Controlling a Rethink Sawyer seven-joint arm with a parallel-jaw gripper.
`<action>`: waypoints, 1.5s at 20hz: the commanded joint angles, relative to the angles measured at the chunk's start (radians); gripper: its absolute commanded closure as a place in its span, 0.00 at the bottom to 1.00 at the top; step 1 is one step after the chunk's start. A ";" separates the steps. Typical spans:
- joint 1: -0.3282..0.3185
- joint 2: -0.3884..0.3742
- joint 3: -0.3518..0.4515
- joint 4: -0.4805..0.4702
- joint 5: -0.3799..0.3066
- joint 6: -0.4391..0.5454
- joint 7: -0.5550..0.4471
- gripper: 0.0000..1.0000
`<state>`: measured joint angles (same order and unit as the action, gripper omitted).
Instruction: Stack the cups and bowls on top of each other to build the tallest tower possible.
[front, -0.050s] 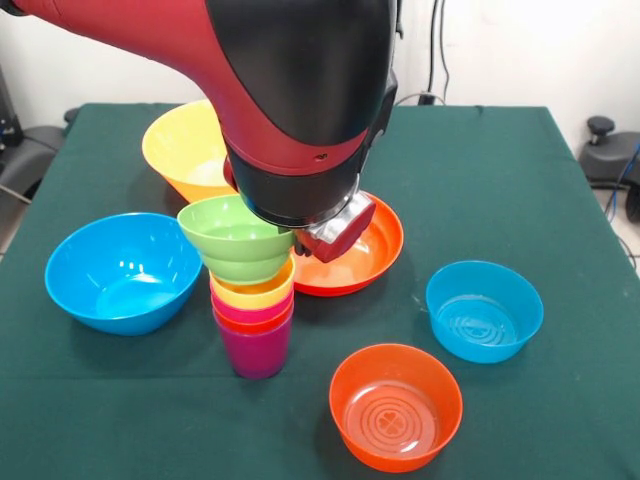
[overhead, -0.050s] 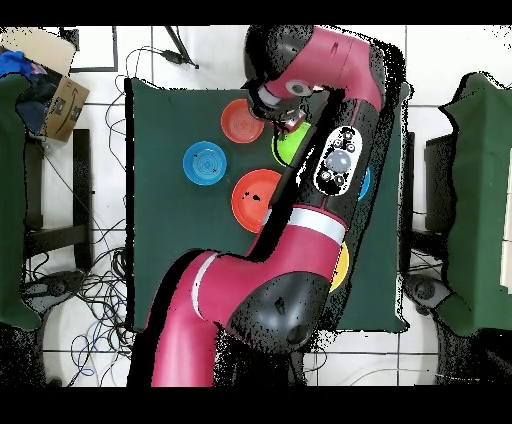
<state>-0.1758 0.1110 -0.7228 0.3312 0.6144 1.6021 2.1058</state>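
The hand sits at the rim of the small glossy green plastic bowl; I cannot tell whether it is parted or clamped. The front view alone shows that bowl topping the tower of nested plastic tumblers, yellow, crimson and orange rims over a purple base. Overhead, only the green bowl's edge shows beside the red and black arm. All bowls on the green desk are empty.

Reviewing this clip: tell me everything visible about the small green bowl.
The small green bowl is glossy plastic, lime-coloured, round with a flared rim and tapering sides. It sits upright, tilted slightly, on top of the tower, its base nested in the yellow cup's rim. The arm's hand is at its rim on the side toward the red-orange bowl; the grip itself is hidden. In the overhead view only a green sliver shows.
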 joint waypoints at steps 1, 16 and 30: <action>0.021 0.035 0.120 0.079 -0.034 0.105 -0.055 1.00; 0.046 0.011 0.163 0.153 -0.045 0.086 -0.042 1.00; 0.076 -0.027 0.192 0.242 -0.087 -0.016 -0.056 1.00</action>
<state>-0.1237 0.0947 -0.6554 0.4498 0.6046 1.6085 2.1058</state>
